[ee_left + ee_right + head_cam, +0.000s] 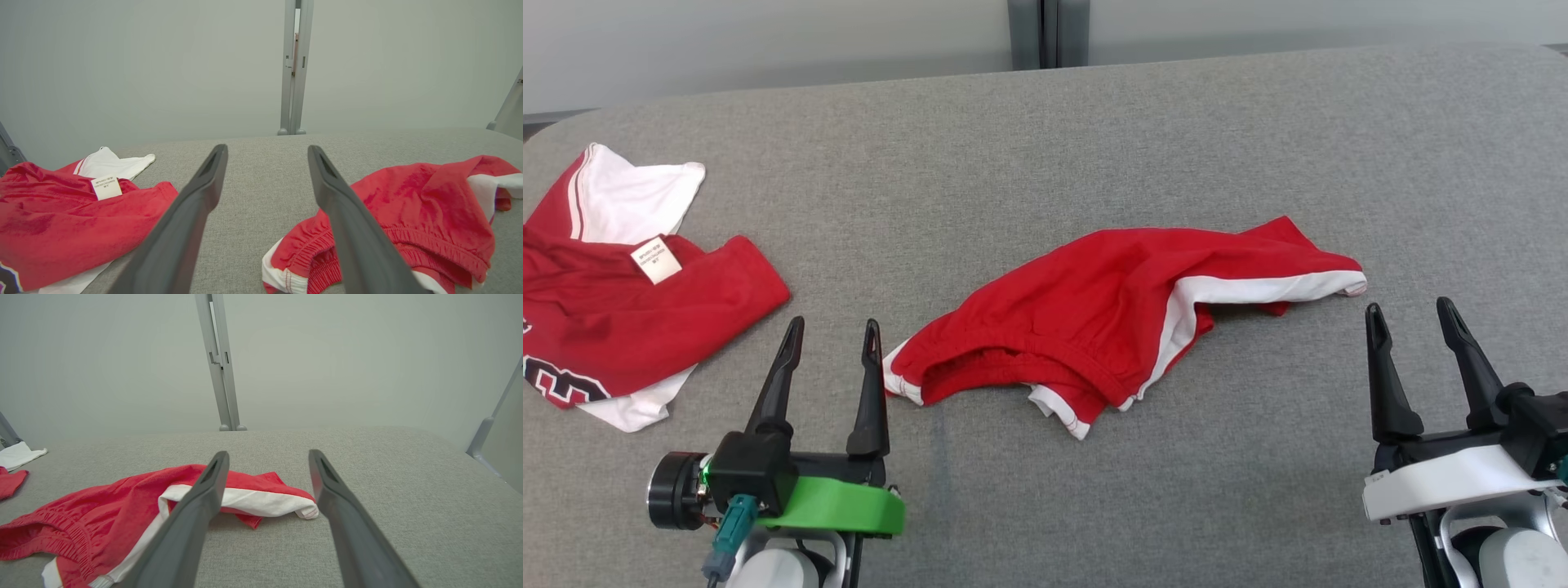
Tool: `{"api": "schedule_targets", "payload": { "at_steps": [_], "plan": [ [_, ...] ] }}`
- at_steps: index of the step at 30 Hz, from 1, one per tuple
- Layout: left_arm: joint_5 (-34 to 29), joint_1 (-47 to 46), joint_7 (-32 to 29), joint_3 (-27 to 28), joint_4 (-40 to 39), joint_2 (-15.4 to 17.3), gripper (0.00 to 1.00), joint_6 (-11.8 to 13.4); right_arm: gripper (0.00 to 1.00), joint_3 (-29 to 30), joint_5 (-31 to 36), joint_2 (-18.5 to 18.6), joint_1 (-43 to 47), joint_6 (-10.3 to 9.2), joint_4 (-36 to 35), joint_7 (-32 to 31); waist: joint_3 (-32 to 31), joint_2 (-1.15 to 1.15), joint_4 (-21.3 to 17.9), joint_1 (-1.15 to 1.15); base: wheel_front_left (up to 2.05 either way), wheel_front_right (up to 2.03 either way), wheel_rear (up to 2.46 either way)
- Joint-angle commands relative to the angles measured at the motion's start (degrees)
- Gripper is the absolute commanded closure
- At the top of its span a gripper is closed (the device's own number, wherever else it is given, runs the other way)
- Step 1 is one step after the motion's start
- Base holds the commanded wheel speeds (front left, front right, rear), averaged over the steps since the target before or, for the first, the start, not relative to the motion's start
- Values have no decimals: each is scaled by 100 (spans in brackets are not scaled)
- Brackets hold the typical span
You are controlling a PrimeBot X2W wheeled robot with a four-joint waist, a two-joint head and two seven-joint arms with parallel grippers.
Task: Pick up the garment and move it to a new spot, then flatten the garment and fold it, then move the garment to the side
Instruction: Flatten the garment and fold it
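The garment [1111, 302] is a pair of red shorts with white side stripes, lying crumpled in the middle of the grey table [1045, 139]. Its elastic waistband faces the near left and one leg stretches to the right. My left gripper [833, 331] hovers open just left of the waistband, nothing between its fingers. Open and empty too, my right gripper [1411, 309] stands just right of the leg's white hem. The left wrist view has the shorts [425, 212] behind the right finger. In the right wrist view the shorts [122, 506] lie left, behind the left finger.
A second red and white garment [613, 294] with a white label lies bunched at the table's left edge, close to my left gripper. A grey post [1047, 33] stands behind the table's far edge against a pale wall.
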State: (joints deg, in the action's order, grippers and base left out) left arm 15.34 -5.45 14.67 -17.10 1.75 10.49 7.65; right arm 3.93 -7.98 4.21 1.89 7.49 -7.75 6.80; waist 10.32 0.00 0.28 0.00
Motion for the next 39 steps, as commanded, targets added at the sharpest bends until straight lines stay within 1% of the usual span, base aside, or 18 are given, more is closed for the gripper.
{"api": "schedule_targets", "payload": {
  "at_steps": [1,6,9,11,14,17,19,22,27,30,31,32,33,39],
  "plan": [
    [10,9,-15,-12,-19,19,0,27,0,2,-19,-12,29,1,-32,-14,12,0,5,0,0,0,0],
    [2,-60,-70,-84,-44,-4,0,35,0,-9,-29,-19,-2,1,-31,-26,53,0,19,0,0,0,0],
    [-55,-173,-176,-257,-135,-55,0,-56,0,-1,-28,-21,-35,1,-49,-35,109,0,32,0,0,0,0],
    [-92,-275,-316,-488,-217,-129,0,-180,0,10,-21,-22,-59,1,-61,-47,167,0,48,0,0,0,0],
    [-158,-508,-570,-1001,-277,-305,0,-466,0,31,4,-16,-120,1,-92,-51,312,0,73,0,0,0,0],
    [-198,-749,-789,-1487,-138,-441,0,-764,0,10,18,-15,-180,1,-105,-69,466,0,59,0,0,0,0],
    [-184,-934,-908,-1803,80,-550,0,-964,0,-23,23,-9,-257,1,-94,-83,583,0,13,0,0,0,0],
    [-131,-1130,-1005,-2091,553,-626,0,-1118,0,-86,11,-6,-341,1,-46,-61,703,0,-98,0,0,0,0],
    [7,-1412,-1016,-2366,1385,-706,0,-1205,0,-96,-14,7,-426,1,48,-4,830,0,-264,0,0,0,0],
    [93,-1534,-1004,-2439,1815,-724,0,-1176,0,-72,-27,-2,-428,1,83,17,859,0,-310,0,0,0,0],
    [136,-1577,-989,-2451,1953,-731,35,-1172,0,-68,-28,-7,-428,1,90,27,867,0,-320,0,0,0,0],
    [166,-1614,-951,-2450,2057,-735,86,-1166,0,-61,-33,-11,-429,1,95,36,873,0,-324,0,0,0,0],
    [208,-1651,-921,-2443,2163,-739,100,-1154,0,-52,-36,-16,-430,1,97,43,882,0,-324,0,0,0,0],
    [393,-1746,-712,-2311,2536,-697,100,-1115,0,16,-43,-37,-431,1,143,75,858,0,-207,0,0,0,0]
  ]
}}
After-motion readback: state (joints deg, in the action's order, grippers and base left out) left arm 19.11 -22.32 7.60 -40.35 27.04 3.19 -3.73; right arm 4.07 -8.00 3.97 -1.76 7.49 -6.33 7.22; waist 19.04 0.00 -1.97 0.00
